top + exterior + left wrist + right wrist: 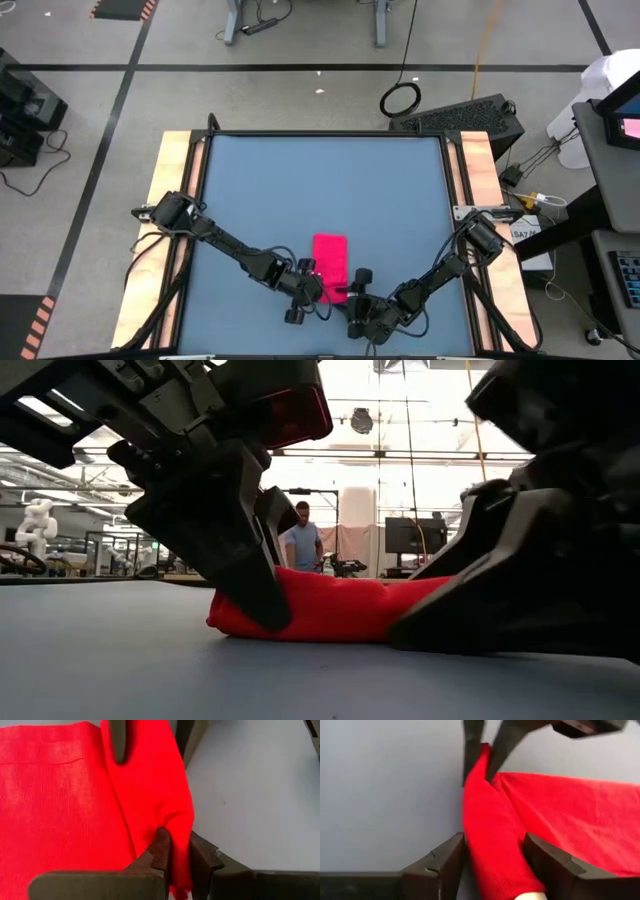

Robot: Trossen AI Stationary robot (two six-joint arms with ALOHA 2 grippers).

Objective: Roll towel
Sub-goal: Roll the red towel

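Note:
The red-pink towel (330,258) lies as a folded strip on the blue table (320,180), near its front edge, with its flat part resting on the tabletop. Its near edge is raised into a ridge (490,820). My left gripper (316,290) is shut on one end of that ridge and my right gripper (352,296) is closing on the other. In the low view the towel (330,610) sits between the two grippers. A white tag shows at the towel's end. My left gripper pinches the raised fold at the towel's near edge (181,832) between its two fingers (161,845), coming slanting from the far left. Several layers are bunched in the hold. The rest of the towel (55,810) lies flat on the table. My right gripper has the thick raised ridge of the towel's near edge (492,845) between its two fingers (451,857), one on each side, coming slanting from the far right. The ridge runs along the fingers toward my left gripper's fingers (472,740). The flat part (570,815) lies on the table.
Bare blue tabletop stretches toward the far edge (325,150). Wooden side rails (180,200) (480,180) border the table. The front edge is just behind both grippers. A person (300,545) stands in the room far behind the table.

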